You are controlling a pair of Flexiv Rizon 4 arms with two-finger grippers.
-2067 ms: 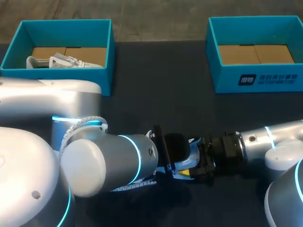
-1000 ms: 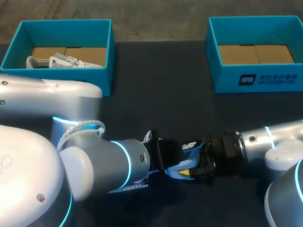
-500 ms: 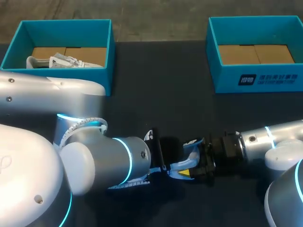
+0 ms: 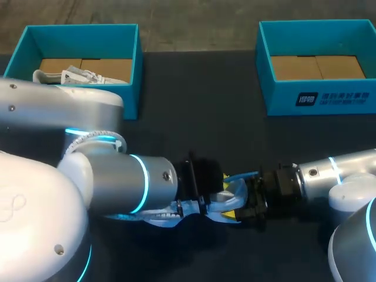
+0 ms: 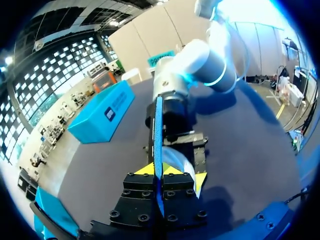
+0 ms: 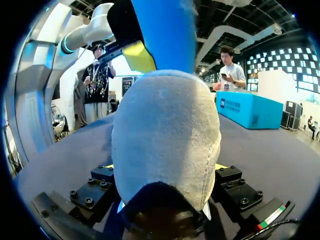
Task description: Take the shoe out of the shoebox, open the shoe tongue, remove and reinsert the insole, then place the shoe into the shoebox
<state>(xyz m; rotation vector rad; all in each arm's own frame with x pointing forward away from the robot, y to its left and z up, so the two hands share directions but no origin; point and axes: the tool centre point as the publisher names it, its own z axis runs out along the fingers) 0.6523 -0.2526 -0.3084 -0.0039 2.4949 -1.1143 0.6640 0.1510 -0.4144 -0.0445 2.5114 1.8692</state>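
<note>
Head view: in the lower middle, the shoe is between the left gripper and the right gripper, well apart from the box at upper right.

Left wrist view: the left gripper clamps the blue insole edge-on.

Right wrist view: the right gripper grasps the shoe's heel.

I judge it is the insole step. Next, the insole must come fully clear while the right gripper holds firm.

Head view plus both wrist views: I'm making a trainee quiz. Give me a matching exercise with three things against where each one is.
Things:
1 blue insole
2 grey shoe
3 white shoe

Places:
a in the rear-left shoebox
b gripped by the right hand
c gripped by the left hand

Pairs: 1-c, 2-b, 3-a
</note>
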